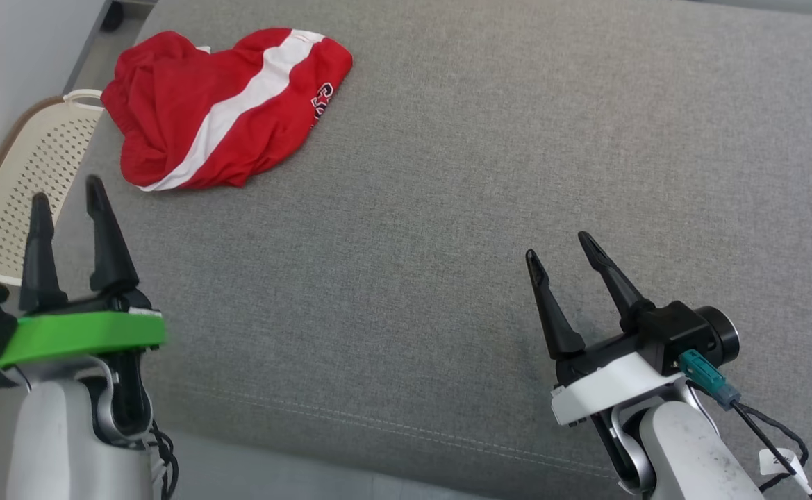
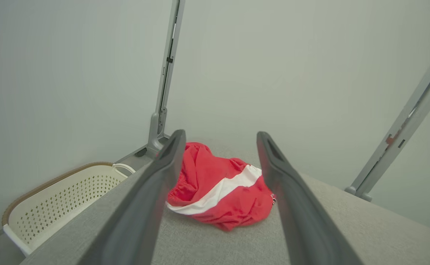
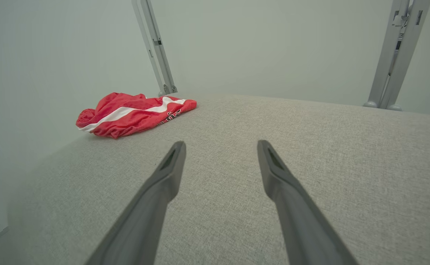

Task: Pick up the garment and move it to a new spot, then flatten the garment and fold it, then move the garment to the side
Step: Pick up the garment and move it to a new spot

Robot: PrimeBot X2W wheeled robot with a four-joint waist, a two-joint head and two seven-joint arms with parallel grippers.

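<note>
Right claw agape over grey cushion

head: high, looking down | wrists: low, facing forward | shared: red garment

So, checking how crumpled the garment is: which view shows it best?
Head view: the garment lies whole, from above. Left wrist view: the left gripper's fingers cover its edges. Right wrist view: small, side-on.

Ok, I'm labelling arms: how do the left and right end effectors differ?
The left end effector has a green collar; the right end effector has a white one. The left is nearer the garment and the basket; the right is over the grey surface. Both are open and empty.
</note>
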